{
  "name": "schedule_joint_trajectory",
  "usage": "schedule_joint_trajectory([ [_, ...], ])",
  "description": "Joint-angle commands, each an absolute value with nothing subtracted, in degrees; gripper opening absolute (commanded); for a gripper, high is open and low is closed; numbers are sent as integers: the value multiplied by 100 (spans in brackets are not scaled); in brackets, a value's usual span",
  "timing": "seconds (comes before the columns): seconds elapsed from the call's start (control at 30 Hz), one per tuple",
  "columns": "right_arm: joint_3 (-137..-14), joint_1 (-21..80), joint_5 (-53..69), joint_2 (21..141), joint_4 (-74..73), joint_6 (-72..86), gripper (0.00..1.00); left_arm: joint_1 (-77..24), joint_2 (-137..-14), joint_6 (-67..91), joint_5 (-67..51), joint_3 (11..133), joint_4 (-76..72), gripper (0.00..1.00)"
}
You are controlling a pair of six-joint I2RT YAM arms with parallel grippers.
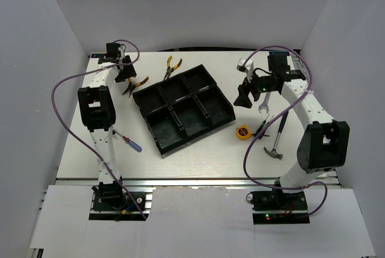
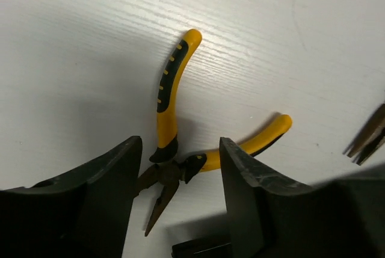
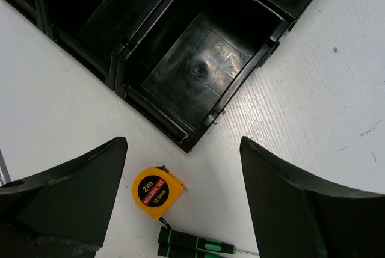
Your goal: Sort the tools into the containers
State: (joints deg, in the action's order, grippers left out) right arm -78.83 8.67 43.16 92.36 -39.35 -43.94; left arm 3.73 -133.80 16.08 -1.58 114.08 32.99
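Observation:
The black six-compartment tray [image 1: 198, 138] lies mid-table, and every compartment I can see is empty. My left gripper [image 1: 126, 75] is open, with its fingers either side of the joint of yellow-handled pliers [image 2: 165, 119] [image 1: 136, 85], which lie flat left of the tray. The second pliers [image 1: 171, 65] lie behind the tray. My right gripper [image 1: 243, 98] is open and empty. It hovers above the tray's right corner [image 3: 198, 141] and the yellow tape measure [image 3: 157, 192]. The green-black tool [image 3: 198, 247] lies just beyond it.
A red-blue screwdriver [image 1: 127, 141] lies by the left arm. A silver wrench [image 1: 264, 104], the tape measure [image 1: 242, 132], the green-black tool [image 1: 262, 125] and a hammer [image 1: 277, 144] lie right of the tray. The second pliers' tip [image 2: 367, 141] shows at the left wrist view's right edge.

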Motion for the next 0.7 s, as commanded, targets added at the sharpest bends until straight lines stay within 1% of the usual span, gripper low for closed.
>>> schedule_joint_trajectory([
  [0.0, -7884, 721, 4693, 9272, -3903, -4334, 82, 281, -13438, 1275, 185, 11593, 3437, 64],
  [0.1, -7919, 668, 4763, 9307, -3911, -4280, 82, 194, -13631, 1204, 202, 11566, 3445, 57],
  [0.23, -7919, 650, 4834, 9281, -3964, -4289, 82, 132, -13816, 1195, 351, 11531, 3437, 51],
  [0.33, -7884, 624, 4843, 9229, -3964, -4307, 82, 132, -13878, 1178, 509, 11479, 3437, 43],
  [0.37, -7849, 607, 4843, 9185, -3964, -4307, 82, 123, -13878, 1160, 588, 11461, 3445, 38],
  [0.4, -7840, 589, 4851, 9176, -3964, -4298, 82, 123, -13869, 1169, 641, 11417, 3445, 31],
  [0.5, -7778, 536, 4852, 9097, -3955, -4298, 82, 123, -13825, 1169, 773, 11399, 3445, 21],
  [0.53, -7770, 527, 4860, 9088, -3955, -4298, 82, 123, -13782, 1169, 791, 11408, 3445, 14],
  [0.6, -7752, 501, 4887, 9062, -3955, -4298, 82, 141, -13720, 1204, 861, 11469, 3463, 8],
  [0.63, -7743, 501, 4895, 9053, -3955, -4298, 82, 132, -13650, 1213, 896, 11496, 3463, 4],
  [0.67, -7734, 492, 4922, 9027, -3946, -4298, 82, 141, -13606, 1239, 923, 11513, 3463, 2],
])
